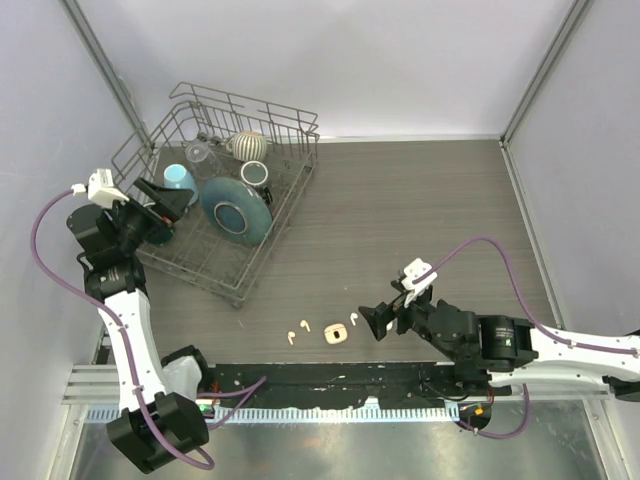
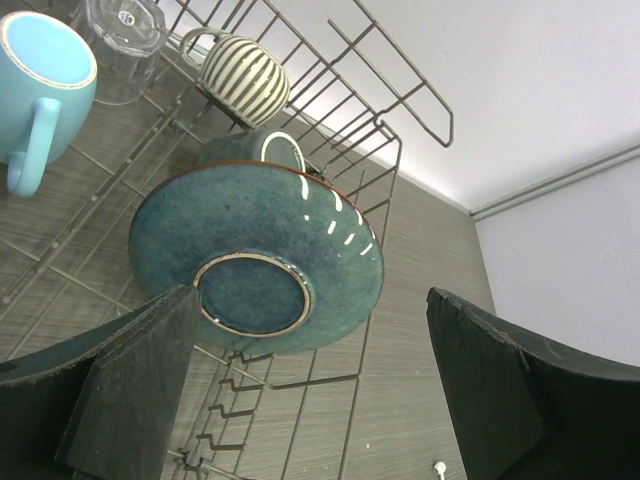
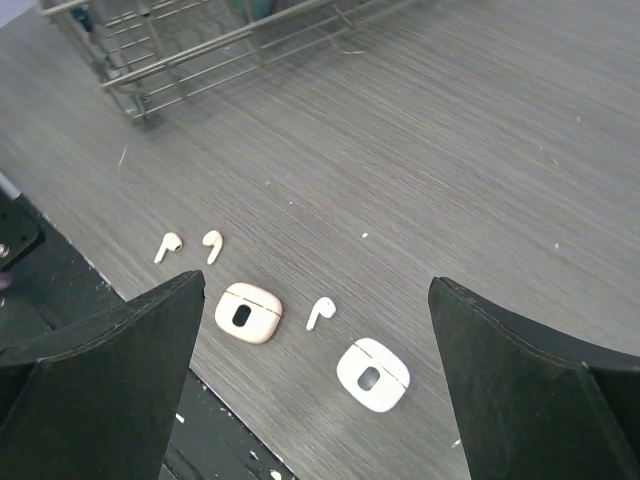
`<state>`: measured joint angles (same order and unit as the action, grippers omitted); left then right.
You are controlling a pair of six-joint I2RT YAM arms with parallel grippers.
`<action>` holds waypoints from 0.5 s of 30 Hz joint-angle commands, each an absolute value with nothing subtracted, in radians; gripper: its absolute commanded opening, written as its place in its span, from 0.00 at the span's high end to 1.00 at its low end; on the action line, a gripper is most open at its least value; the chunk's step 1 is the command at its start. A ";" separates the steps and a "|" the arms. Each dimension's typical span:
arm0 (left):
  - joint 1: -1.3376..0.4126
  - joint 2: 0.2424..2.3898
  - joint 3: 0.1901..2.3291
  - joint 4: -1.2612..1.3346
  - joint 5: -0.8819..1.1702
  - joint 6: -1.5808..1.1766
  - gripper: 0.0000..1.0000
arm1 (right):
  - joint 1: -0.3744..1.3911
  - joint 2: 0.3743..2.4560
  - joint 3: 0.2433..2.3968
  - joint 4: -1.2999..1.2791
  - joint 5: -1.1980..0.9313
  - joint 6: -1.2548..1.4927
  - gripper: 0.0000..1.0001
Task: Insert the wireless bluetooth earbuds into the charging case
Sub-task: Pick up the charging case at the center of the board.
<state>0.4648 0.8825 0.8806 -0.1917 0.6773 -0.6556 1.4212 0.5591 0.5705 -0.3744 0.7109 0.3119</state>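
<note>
A grey wood-grain table [image 1: 430, 200] fills the floor of a pale-walled booth. From the top camera, a dark wire dish rack [image 1: 262, 252] stands in the table's 10 o'clock corner.

The left gripper [image 1: 163, 205] hovers at the rack's 9 o'clock side. Its jaws are spread as wide as they go, holding and touching nothing. Its wrist camera looks between the two black fingers at the underside of a round teal glazed plate [image 1: 236, 210] tilted on edge in the rack. The right gripper [image 1: 376, 321] hangs low over the table at 5 o'clock. It points toward 9 o'clock with jaws equally wide and is empty too.

Around the plate in the rack are a light blue ceramic mug [image 1: 180, 180] at 10 o'clock and a clear glass tumbler [image 1: 200, 153] at 11 o'clock. A cream mug with dark stripes [image 1: 250, 146] is at 12 o'clock.

Near the table's front edge at 6 o'clock, the right wrist view shows a cream rounded charging case [image 3: 248, 312] lying flat. A white rounded charging case [image 3: 372, 375] lies apart from it at 4 o'clock. Each has a dark oval mark on top.

Three tiny white stemmed wireless bluetooth earbuds [image 3: 212, 245] lie on the bare table, outside both cases. Two lie side by side at 10 o'clock from the cream case. The third earbud [image 3: 320, 313] lies between the two cases, touching neither.
</note>
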 commanded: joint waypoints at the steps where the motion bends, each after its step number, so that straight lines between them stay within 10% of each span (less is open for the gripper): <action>1: 0.471 0.851 0.928 -0.167 0.699 -0.701 0.00 | 1.420 0.576 0.659 -0.383 0.601 0.109 0.00; 15: 0.471 0.828 0.904 -0.219 0.801 -0.598 0.00 | 1.381 0.804 0.743 -0.537 0.379 -0.322 0.00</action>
